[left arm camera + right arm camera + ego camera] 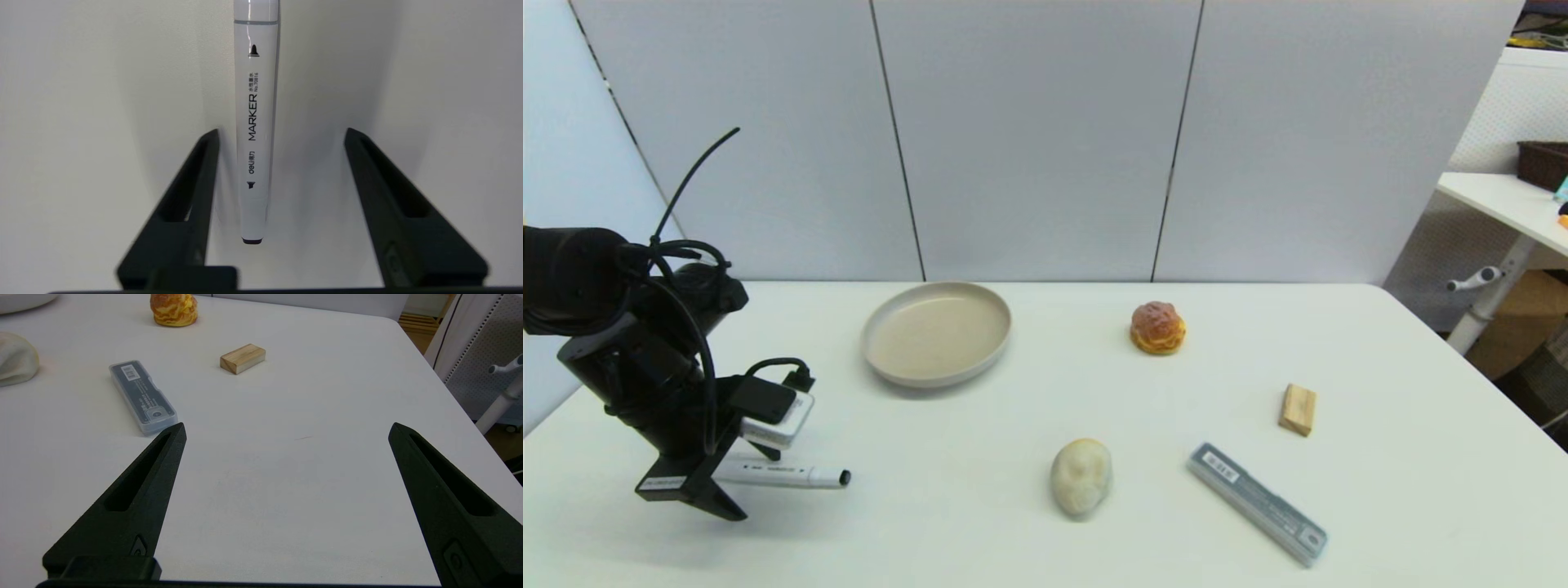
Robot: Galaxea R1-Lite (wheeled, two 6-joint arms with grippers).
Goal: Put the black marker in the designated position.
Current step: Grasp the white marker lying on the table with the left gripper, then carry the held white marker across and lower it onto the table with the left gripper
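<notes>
Grey partition panels stand behind a white counter [1029, 523] that carries several small things. At its left part the left pincer [715, 490] is low over the surface, and the black marker [784, 474] lies flat on the counter between its two fingers [188, 196]. The fingers are apart. In the left wrist view there is a gap on each side of the barrel, narrower on one side, where I cannot be sure if the finger touches the marker or only comes very near to it. Nothing clamps the marker, so I judge that the counter carries its weight and not the pincer. This looks like either the moment just before a grasp or just after a release; which one, the pictures do not say.

The marker is slim with a white barrel, a small black tip at each end, and black print along its body with the word MARKER. It lies in line with the fingers, its far end pointing toward the middle of the counter.

The other things are well apart from it: a beige plate [937, 333] farther back, a cream puff [1157, 328], a pale round bun [1081, 477], a wooden block [1298, 409] and a grey translucent case [1256, 503]. The right pincer [286, 433] hangs over bare counter at the right side, its fingers wide apart and holding nothing, so that arm seems parked.
</notes>
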